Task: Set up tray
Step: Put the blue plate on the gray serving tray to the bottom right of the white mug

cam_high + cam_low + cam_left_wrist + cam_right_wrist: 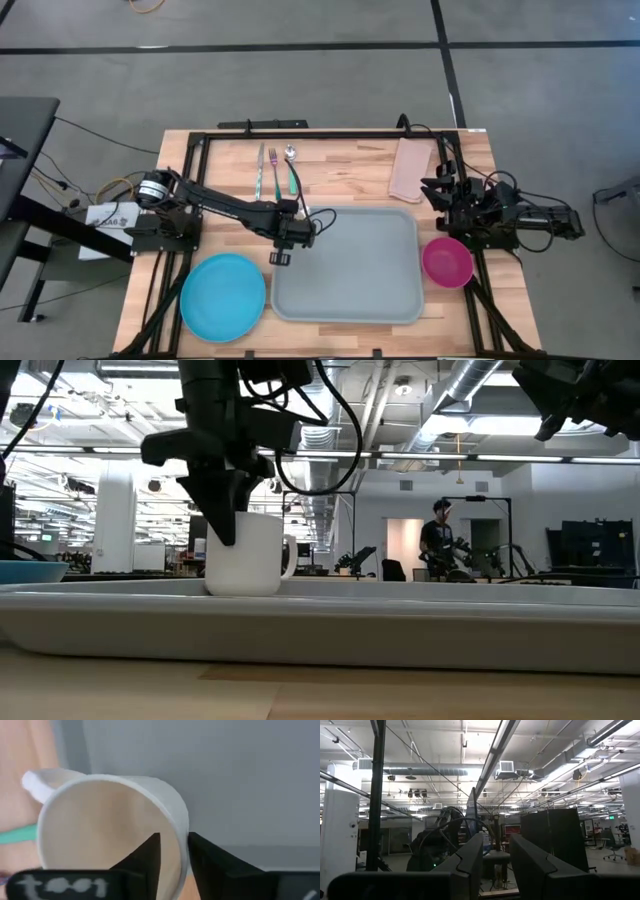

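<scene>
The tray lies on the table's near middle, between a blue plate and a pink bowl. A white mug stands upright in its far left corner, apparently just set there as part of the place setting. The left gripper straddles the mug's rim, fingers slightly apart, grip seemingly loosened. The right gripper waits raised at the table's right edge, fingers parted, holding nothing.

The left arm stretches over the table, its left gripper pointing down with fingers parted. The right gripper rests raised at the right edge, fingers slightly apart.
</scene>
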Robot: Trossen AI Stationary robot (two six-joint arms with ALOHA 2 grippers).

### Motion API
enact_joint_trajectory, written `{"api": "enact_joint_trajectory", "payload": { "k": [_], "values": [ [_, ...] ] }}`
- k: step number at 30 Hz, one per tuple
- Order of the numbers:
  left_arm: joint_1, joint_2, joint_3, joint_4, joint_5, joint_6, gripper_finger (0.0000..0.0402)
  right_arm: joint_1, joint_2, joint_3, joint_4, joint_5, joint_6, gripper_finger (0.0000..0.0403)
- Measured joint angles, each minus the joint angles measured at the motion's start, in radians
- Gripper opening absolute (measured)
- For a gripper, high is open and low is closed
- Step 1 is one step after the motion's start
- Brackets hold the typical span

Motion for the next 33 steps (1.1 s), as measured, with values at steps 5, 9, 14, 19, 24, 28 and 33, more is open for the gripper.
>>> {"api": "enact_joint_trajectory", "payload": {
  "k": [5, 9, 14, 19, 24, 28, 33],
  "values": [
    [0.000, 0.000, 0.049, -0.049, -0.030, 0.000, 0.0100, 0.000, 0.000, 0.000, -0.037, 0.000, 0.050, 0.0091],
    [0.000, 0.000, 0.103, -0.071, -0.035, -0.004, 0.0100, 0.000, 0.000, 0.000, -0.079, -0.044, 0.052, 0.0091],
    [0.000, 0.000, 0.191, -0.157, -0.058, -0.005, 0.0100, 0.002, 0.000, 0.000, -0.057, -0.180, 0.056, 0.0091],
    [0.000, 0.000, 0.324, -0.298, -0.088, -0.026, 0.0100, 0.036, 0.008, 0.000, -0.029, -0.186, 0.112, 0.0091],
    [-0.003, 0.000, 0.494, -0.486, -0.091, -0.125, 0.0100, 0.104, 0.067, 0.002, 0.064, -0.186, 0.104, 0.0091],
    [-0.017, -0.001, 0.617, -0.681, -0.143, -0.198, 0.0100, 0.159, 0.143, 0.042, 0.073, -0.182, 0.060, 0.0091],
    [-0.051, -0.077, 0.629, -0.685, -0.134, -0.218, 0.0100, 0.209, 0.283, 0.098, 0.123, -0.178, 0.018, 0.0091]
  ]
}}
